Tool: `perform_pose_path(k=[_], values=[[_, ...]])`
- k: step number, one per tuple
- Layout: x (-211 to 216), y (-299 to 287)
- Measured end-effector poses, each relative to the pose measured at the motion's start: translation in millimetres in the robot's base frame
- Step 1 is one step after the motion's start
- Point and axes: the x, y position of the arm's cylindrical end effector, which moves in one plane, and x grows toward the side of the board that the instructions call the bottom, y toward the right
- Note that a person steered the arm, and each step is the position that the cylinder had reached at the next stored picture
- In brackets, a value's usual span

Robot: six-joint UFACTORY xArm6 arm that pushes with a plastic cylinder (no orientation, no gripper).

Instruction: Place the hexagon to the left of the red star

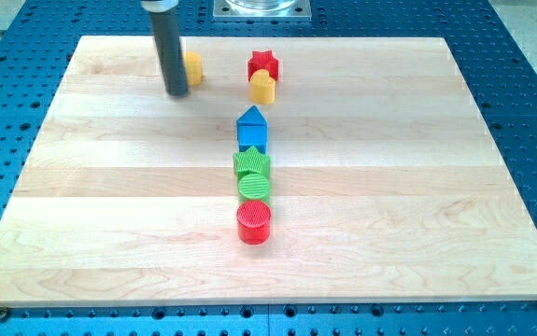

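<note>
A yellow hexagon block (193, 67) lies near the view's top, partly hidden behind my rod. The red star (262, 64) lies to its right, with a gap between them. My tip (176, 93) rests on the board just left of and below the hexagon, close to it or touching it. A second yellow block (262, 87), rounded in shape, sits right below the red star, touching it.
A column of blocks runs down the middle of the wooden board (81, 215): a blue house-shaped block (252, 127), a green star (251, 162), a green cylinder (255, 185) and a red cylinder (254, 222). A metal mount (261, 8) sits at the view's top.
</note>
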Motion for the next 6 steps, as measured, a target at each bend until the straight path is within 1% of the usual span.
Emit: perform_pose_path(k=[1, 2, 3, 4, 5, 6], values=[[-10.7, -23.8], [-28.8, 1.5], [-30.7, 8.9], [-12.0, 54.4], [1.0, 66.5], [-0.2, 150.9]])
